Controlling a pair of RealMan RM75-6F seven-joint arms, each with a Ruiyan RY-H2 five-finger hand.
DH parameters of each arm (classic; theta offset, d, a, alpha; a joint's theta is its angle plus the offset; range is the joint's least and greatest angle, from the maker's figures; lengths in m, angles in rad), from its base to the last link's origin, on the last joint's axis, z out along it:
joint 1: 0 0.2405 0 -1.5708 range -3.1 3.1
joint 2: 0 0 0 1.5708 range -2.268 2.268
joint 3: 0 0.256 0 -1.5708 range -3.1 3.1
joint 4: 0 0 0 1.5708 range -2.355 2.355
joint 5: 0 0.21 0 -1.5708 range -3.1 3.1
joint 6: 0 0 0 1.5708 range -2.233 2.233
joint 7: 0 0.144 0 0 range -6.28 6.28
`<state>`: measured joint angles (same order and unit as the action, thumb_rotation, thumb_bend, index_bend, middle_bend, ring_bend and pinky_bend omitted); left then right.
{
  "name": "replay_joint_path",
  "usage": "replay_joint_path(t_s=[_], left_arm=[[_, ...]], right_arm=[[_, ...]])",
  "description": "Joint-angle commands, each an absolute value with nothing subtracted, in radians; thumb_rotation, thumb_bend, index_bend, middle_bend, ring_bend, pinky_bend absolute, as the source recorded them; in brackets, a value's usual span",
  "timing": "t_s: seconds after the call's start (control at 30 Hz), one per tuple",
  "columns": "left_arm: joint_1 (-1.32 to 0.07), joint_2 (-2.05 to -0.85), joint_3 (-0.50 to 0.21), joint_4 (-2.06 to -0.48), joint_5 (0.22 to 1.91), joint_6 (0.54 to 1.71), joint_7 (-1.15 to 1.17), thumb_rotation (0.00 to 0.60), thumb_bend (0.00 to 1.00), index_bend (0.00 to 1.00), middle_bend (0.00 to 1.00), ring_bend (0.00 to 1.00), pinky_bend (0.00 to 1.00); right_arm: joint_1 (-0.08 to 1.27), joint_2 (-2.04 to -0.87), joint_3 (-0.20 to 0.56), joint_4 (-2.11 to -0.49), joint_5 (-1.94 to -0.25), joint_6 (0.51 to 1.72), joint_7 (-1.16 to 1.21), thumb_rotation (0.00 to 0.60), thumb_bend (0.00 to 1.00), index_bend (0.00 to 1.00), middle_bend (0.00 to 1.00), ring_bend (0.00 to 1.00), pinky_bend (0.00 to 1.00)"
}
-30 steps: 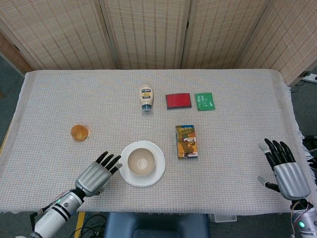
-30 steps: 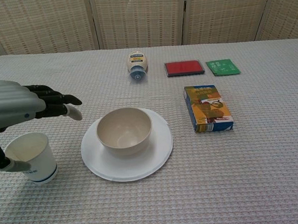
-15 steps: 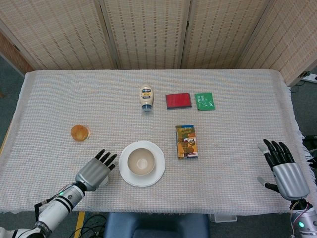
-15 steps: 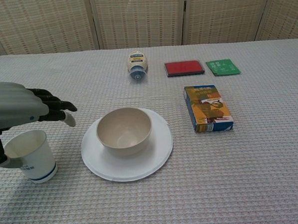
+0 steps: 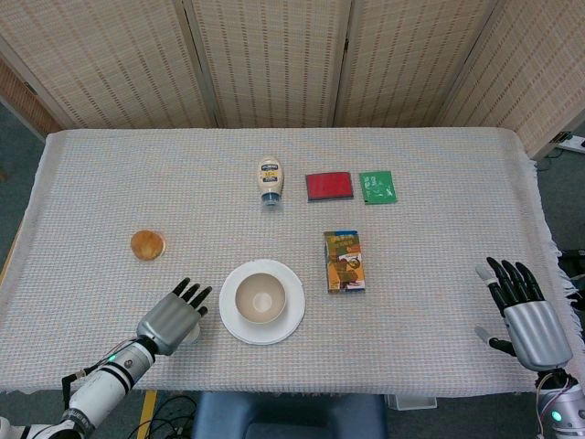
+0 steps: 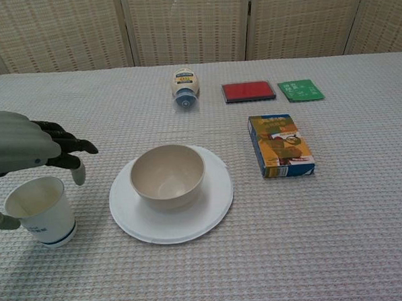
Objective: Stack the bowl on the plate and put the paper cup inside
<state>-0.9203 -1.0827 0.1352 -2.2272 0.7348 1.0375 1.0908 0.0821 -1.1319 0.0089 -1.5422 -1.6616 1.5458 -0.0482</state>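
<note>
Chest view: bowl point(image 6: 167, 175) already sits on the plate point(image 6: 210, 204) mid-bench; the paper cup point(image 6: 44, 212), at the plate's nine o'clock, stands outside it. Left hand point(image 6: 22, 143) hovers over the cup, fingers point(image 6: 71, 149) apart, gripping nothing. Right hand point(image 5: 526, 315) idles, fingers spread.

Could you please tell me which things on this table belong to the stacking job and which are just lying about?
Job:
bowl, already on the plate
paper cup, under the left hand

Lying about:
mayonnaise bottle
red case
green packet
snack box
small round bun
</note>
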Motion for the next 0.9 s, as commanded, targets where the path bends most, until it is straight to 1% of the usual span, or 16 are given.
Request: replay_joint_path(t_s=[0.03, 0.53, 0.67, 0.9], left_arm=[[-0.926, -1.088, 0.14, -2.216, 0.732, 1.034, 1.079, 0.6, 0.23, 0.28, 0.0, 0.0, 0.06], [-0.939, -1.092, 0.169, -2.196, 0.756, 1.039, 1.034, 0.6, 0.23, 0.38, 0.0, 0.0, 0.06], [-0.941, -1.092, 0.178, -2.197, 0.761, 1.047, 1.033, 0.6, 0.23, 0.42, 0.0, 0.0, 0.06], [-0.94, -1.086, 0.188, -2.21, 0.778, 1.068, 1.034, 0.6, 0.23, 0.45, 0.0, 0.0, 0.06]], right_arm=[[0.082, -1.132, 0.008, -1.542, -1.663, 1.546, -0.048, 0.6, 0.13, 0.08, 0.0, 0.0, 0.0], [0.079, -1.132, 0.007, -1.542, -1.669, 1.553, -0.05, 0.6, 0.13, 0.08, 0.0, 0.0, 0.0], [0.078, -1.133, 0.007, -1.542, -1.67, 1.555, -0.052, 0.6, 0.13, 0.08, 0.0, 0.0, 0.0], [0.078, -1.136, 0.006, -1.543, -1.671, 1.553, -0.059, 0.6, 0.13, 0.08, 0.0, 0.0, 0.0]])
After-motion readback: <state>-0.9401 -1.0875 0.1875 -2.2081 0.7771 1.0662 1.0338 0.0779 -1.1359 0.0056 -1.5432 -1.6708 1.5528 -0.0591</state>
